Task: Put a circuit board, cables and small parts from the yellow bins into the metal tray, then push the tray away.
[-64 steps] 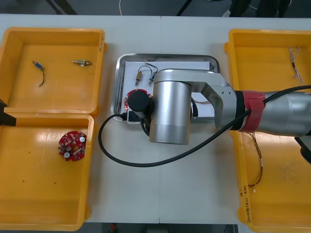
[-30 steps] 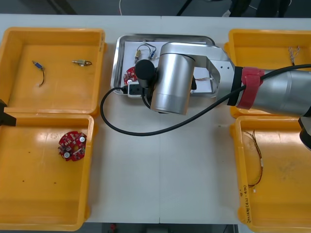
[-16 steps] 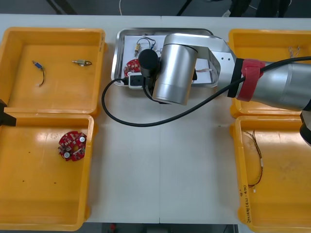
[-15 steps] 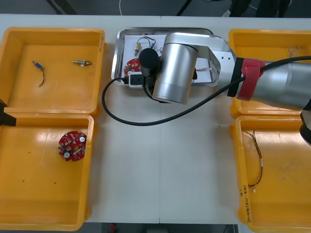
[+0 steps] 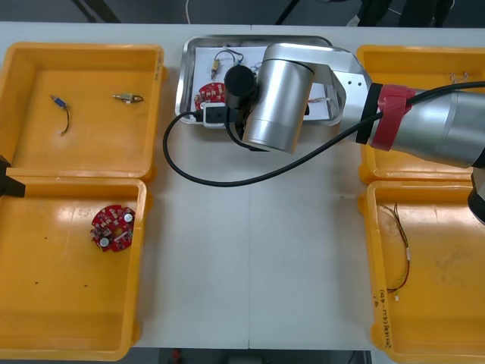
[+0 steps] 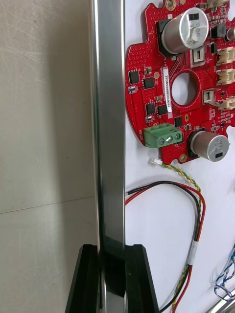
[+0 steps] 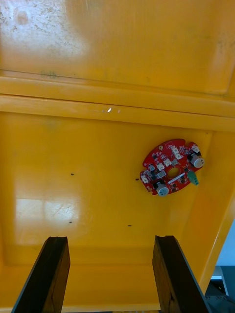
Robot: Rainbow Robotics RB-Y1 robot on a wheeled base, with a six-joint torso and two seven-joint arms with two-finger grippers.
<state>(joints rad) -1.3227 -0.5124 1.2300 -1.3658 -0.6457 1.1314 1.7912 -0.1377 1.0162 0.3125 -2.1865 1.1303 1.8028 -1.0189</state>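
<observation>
right gripper [image 6: 111, 250]: arm extended from 3 o'clock, wrist turned sideways, clamped on metal tray [image 5: 183, 76] rim at 12 o'clock | left gripper [image 7: 111, 240]: fingers apart, above yellow bin [image 5: 68, 303] at 8 o'clock

Front view, upper centre: the right arm [image 5: 276, 95] covers the middle of the tray [image 5: 184, 76] and part of the circuit board [image 5: 208, 94]. The small part [image 5: 127, 97] in the upper-left bin [image 5: 83, 48] is too small to identify.

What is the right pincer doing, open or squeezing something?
Shut on the metal tray: the right pincer has black fingers either side of its shiny rim. The left pincer hangs open over a yellow bin.
</observation>
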